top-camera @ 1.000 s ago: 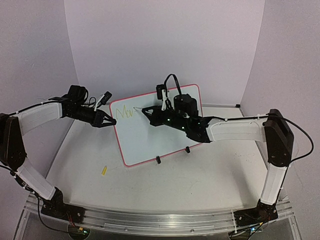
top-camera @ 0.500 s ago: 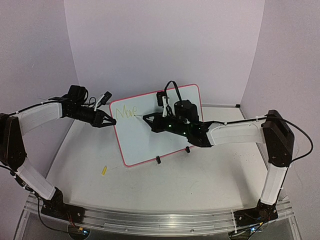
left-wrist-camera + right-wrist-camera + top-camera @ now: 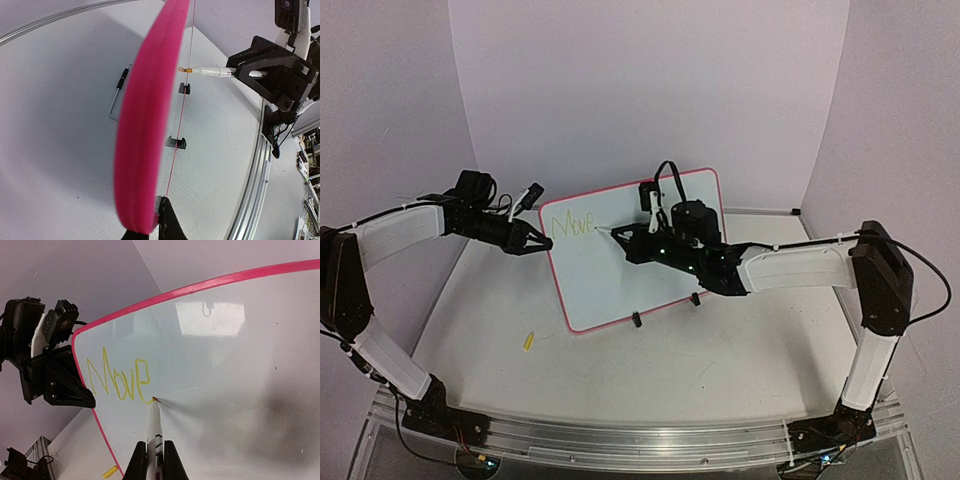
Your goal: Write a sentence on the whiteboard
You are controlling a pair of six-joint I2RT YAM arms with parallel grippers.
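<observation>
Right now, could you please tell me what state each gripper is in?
The left gripper is closed on the whiteboard rim.
The right gripper is closed on a marker.

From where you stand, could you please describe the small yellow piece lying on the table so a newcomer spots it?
Find the large white rectangular whiteboard with the pink rim, standing mid-table. Off its lower left corner, on the pale tabletop, lies the short yellow piece. It is the only loose bright item there, lying clear of the whiteboard.
</observation>
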